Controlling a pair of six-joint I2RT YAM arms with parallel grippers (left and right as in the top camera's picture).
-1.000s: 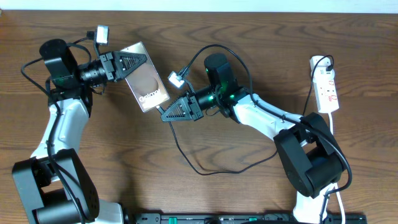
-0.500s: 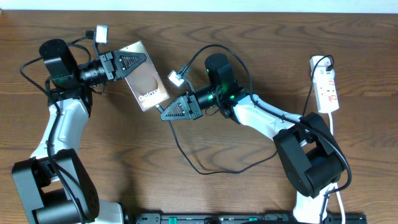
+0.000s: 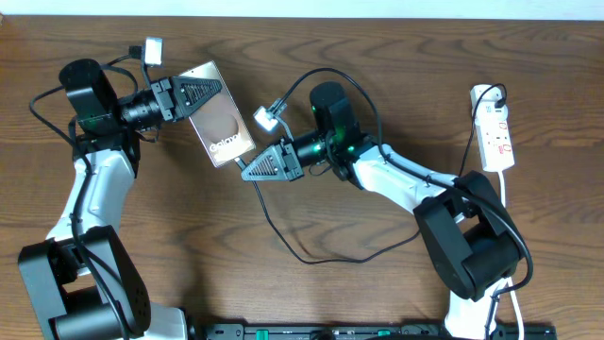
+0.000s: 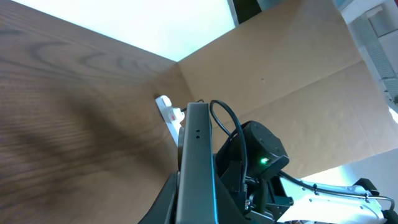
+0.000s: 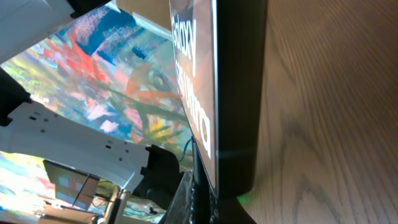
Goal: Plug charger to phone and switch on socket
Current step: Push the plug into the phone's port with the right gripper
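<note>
1. Phone sits in the upper centre-left of the overhead frame with its lettered screen showing. Its long axis runs from upper left to lower right.
2. The left gripper is clamped on the phone's upper-left end and steadies it.
3. The right gripper is clenched, apparently on the plug end of the charger. The thin black cable leaves its fingertips and loops toward the lower middle, but the plug tip itself is hidden.
4. The phone's lower-right short end points straight at the right gripper, which is just beside it or touching. Whether the plug is seated cannot be told.
5. Any push should probably run along that long axis, toward the upper left.
6. The socket lies at the far right, well apart from both grippers and nearer the right arm.
</note>
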